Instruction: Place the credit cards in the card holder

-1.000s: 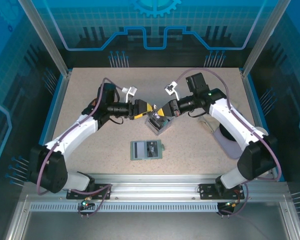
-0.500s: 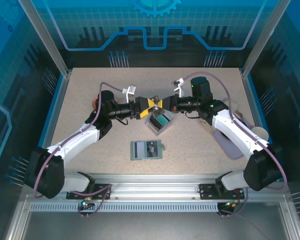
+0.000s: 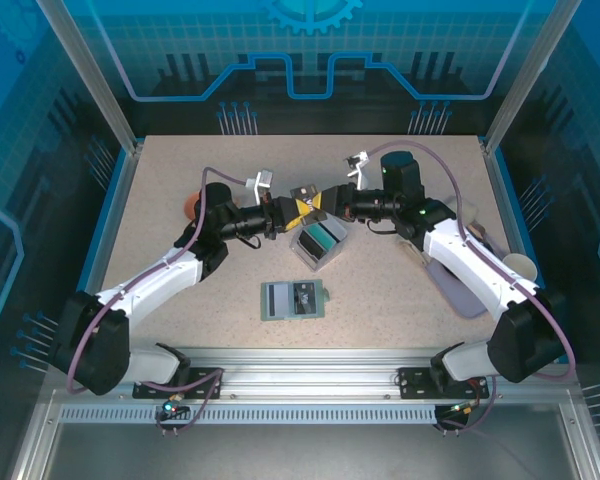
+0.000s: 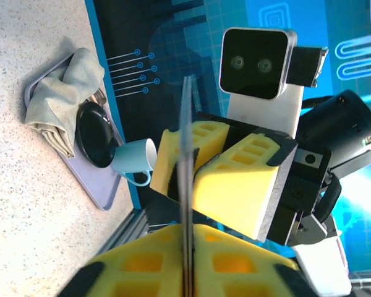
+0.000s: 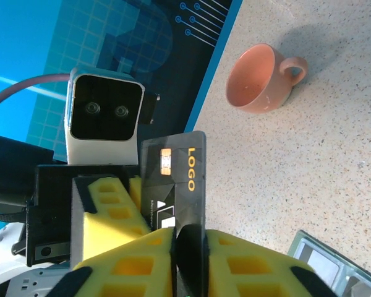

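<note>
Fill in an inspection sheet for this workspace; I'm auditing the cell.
Surface: speckled table, no spills seen.
Job's things: dark card between both end effectors; teal card in clear box; card holder open, nearer the bases.
Clutter: orange cup; tray with cloth, black dish, light blue cup.
End effectors: left end effector shut on dark card; right end effector around it, grip unclear.
Cables: purple cables along both arms, no snag seen.
Surroundings: blue panels, metal frame.
</note>
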